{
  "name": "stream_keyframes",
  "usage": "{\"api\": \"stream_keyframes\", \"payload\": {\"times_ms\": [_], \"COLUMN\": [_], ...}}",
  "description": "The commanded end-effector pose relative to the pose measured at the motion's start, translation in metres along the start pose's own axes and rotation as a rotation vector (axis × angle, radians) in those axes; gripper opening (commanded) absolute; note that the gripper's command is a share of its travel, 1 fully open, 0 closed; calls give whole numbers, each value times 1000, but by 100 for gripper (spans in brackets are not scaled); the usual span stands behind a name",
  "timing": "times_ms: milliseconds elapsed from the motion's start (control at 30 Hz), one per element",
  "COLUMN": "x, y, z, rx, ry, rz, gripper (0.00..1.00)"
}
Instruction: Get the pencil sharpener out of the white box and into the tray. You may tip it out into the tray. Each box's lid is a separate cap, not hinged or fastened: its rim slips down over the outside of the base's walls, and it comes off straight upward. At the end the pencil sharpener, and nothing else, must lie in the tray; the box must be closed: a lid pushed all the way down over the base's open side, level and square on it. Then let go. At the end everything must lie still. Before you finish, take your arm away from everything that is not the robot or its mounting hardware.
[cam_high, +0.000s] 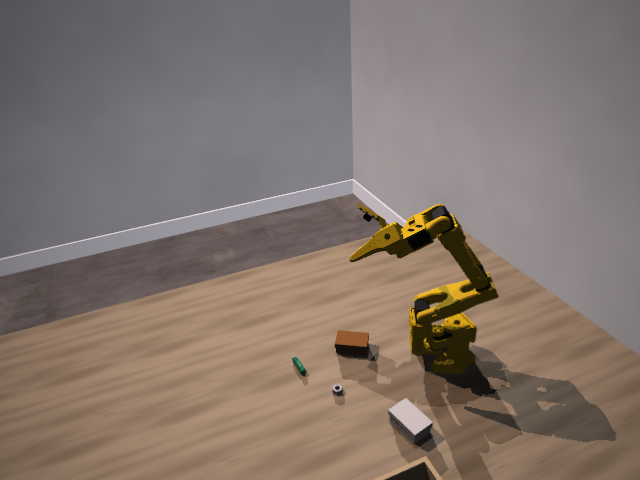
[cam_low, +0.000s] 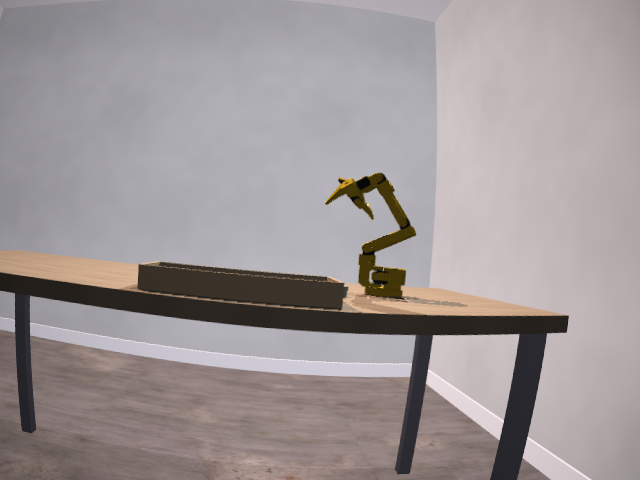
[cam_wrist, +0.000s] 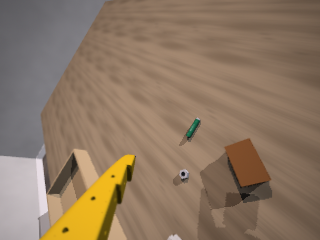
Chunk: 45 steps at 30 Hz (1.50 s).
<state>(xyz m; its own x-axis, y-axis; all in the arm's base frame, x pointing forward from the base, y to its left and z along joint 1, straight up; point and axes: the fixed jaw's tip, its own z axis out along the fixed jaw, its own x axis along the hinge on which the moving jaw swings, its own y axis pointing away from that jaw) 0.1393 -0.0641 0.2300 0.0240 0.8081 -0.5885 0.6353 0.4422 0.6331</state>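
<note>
The white box (cam_high: 409, 417) stands on the table with a white lid on its top; a bit of white also shows at the bottom edge of the wrist view (cam_wrist: 174, 237). No pencil sharpener is visible, and the box's inside is hidden. The tan tray (cam_high: 400, 469) (cam_low: 237, 287) (cam_wrist: 90, 171) is near the table's edge. Only its corner shows in the top view, and my finger covers part of it in the wrist view; nothing shows in the visible part of its inside. My gripper (cam_low: 348, 210) is wide open and empty, raised high above the table, away from box and tray.
A box with an orange-brown top (cam_high: 352, 338) (cam_wrist: 247, 162) and dark sides stands in front of the arm's base. A green cylinder (cam_high: 298, 365) (cam_wrist: 193, 128) lies farther out. A small grey nut-like ring (cam_high: 337, 389) (cam_wrist: 184, 174) lies between the cylinder and the white box.
</note>
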Motion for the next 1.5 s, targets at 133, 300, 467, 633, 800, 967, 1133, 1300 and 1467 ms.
{"api": "stream_keyframes", "payload": {"times_ms": [133,300,467,633,800,967,1133,1300,1467], "x": [0,0,0,0,0,0,1,2,3], "y": [0,0,0,0,0,0,0,1,1], "z": [0,0,0,0,0,0,0,1,2], "rx": [-1,-1,-1,-1,-1,-1,-1,-1,0], "ry": [0,0,0,0,0,3,5,12,22], "rz": [1,1,1,1,-2,-11,-21,-47,-87], "gripper": [100,100,100,100,100,100,100,99,99]}}
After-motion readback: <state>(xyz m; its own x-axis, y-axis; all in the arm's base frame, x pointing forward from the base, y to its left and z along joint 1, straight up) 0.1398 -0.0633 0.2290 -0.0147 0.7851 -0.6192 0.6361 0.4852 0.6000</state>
